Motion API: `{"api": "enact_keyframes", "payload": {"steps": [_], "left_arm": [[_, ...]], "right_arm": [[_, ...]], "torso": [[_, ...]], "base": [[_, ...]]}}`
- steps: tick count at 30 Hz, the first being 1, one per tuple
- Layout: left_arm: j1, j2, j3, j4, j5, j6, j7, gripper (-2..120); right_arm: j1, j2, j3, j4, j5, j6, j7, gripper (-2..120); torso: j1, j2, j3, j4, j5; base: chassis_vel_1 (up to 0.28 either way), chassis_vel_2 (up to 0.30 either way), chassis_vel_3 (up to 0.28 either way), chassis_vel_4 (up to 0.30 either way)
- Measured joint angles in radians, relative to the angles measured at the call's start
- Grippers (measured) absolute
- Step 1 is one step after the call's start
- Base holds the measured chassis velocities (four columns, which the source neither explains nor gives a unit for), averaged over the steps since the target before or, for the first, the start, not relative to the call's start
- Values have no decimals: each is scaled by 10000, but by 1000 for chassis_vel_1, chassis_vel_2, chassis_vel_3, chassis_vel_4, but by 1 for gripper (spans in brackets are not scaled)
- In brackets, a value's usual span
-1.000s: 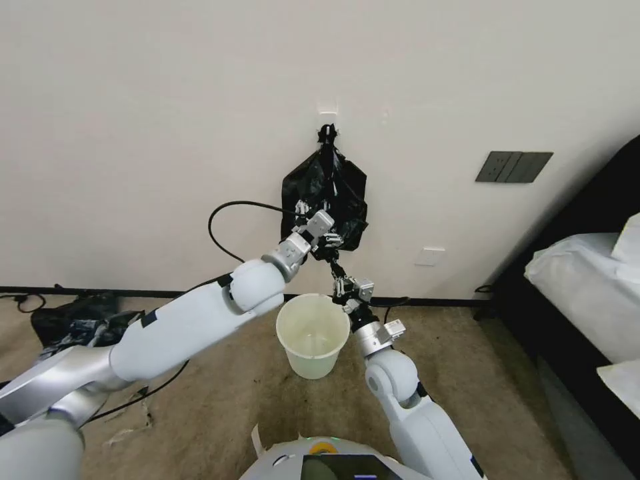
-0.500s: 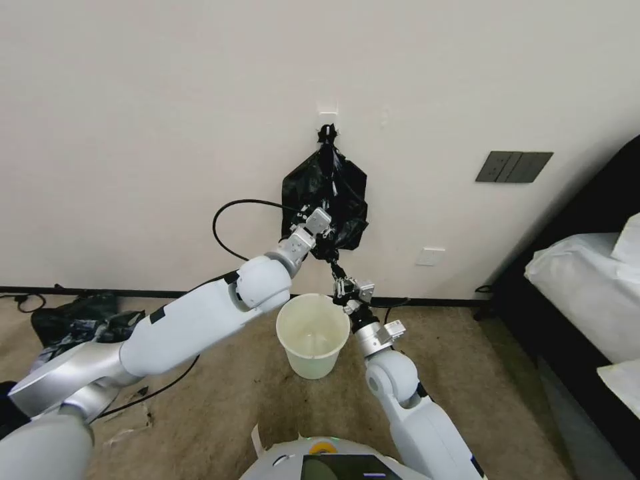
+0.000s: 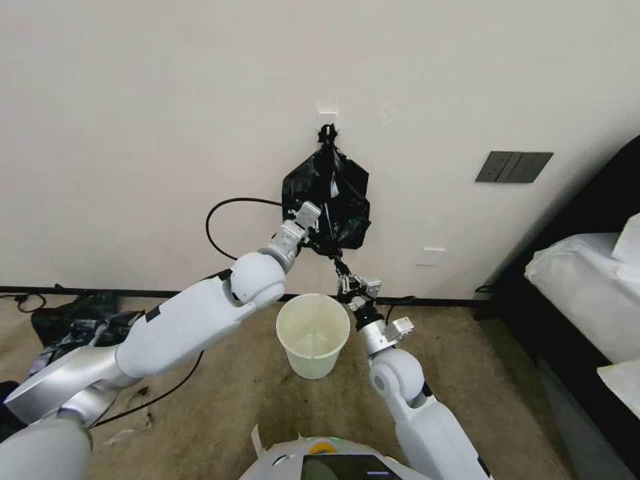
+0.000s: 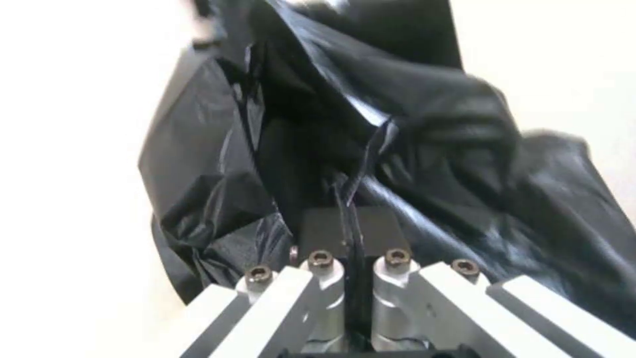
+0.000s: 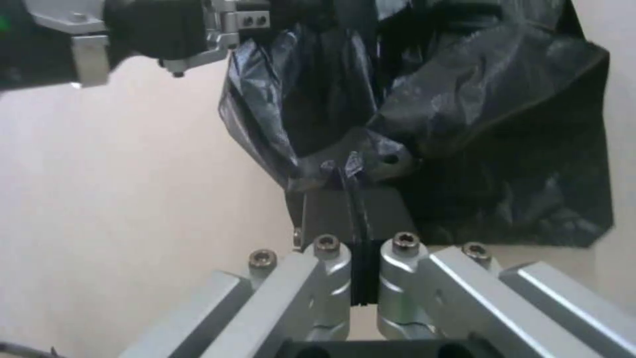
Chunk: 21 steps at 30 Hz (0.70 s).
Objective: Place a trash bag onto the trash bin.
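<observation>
A black plastic bundle (image 3: pixel 327 193) with a knot at its top hangs from a wall hook. At its underside the bottom edge of the trash bag (image 3: pixel 338 259) is between the fingers of my right gripper (image 3: pixel 348 279), which is shut on it (image 5: pixel 351 166). My left gripper (image 3: pixel 312 230) is pressed against the bundle's lower left. It is shut on a thin fold of the same black plastic (image 4: pixel 349 199). The cream-white trash bin (image 3: pixel 313 360) stands upright on the carpet below both grippers, with nothing inside it. The left gripper (image 5: pixel 222 22) also shows in the right wrist view.
A black plastic pile (image 3: pixel 80 320) lies on the floor at the far left. A bed with white bedding (image 3: pixel 587 287) fills the right side. The wall carries a dark switch plate (image 3: pixel 513 167) and a white outlet (image 3: pixel 430 256). A black cable (image 3: pixel 223 213) loops off my left wrist.
My left gripper has moved up and to the left along the bundle's lower edge, away from the right gripper. The right gripper shifted slightly rightward, still holding the bag's bottom edge.
</observation>
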Motion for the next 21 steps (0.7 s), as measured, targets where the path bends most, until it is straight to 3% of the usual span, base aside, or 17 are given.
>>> {"api": "enact_keyframes", "payload": {"steps": [4,5,9,10,12,15,21], "left_arm": [[159,-61,-461,119,-818,-773,9,0],[287,-86,-815,178,-1368,-1259,73,0],[506,-54,-1351,203,-2194,-1867,324,0],[678,30,-1677,208,-2699,-2222,512,0],[721,54,-1750,208,-2803,-2290,559,0],[1149,284,-2334,177,-3220,-2742,993,0],[1713,460,-2848,58,-3305,-3033,1228,0]], "right_arm": [[-84,-106,11,240,-17,-60,64,7],[-198,-203,57,443,-7,-127,105,15],[-472,-387,162,827,37,-241,146,25],[-737,-534,302,1132,72,-425,159,34],[-812,-573,340,1206,91,-470,160,35],[-1455,-950,714,1894,589,-728,268,52],[-1403,-1256,1160,2632,1598,-1115,520,70]], "torso": [[0,0,0,1,-1],[1,0,0,0,1],[0,0,0,-1,0],[0,0,0,1,1],[0,0,0,1,0],[0,0,0,-1,0],[0,0,-1,-1,1]], "base": [[0,0,0,0],[0,0,0,0],[0,0,0,0],[0,0,0,0],[0,0,0,0],[0,0,0,0],[0,0,0,0]]}}
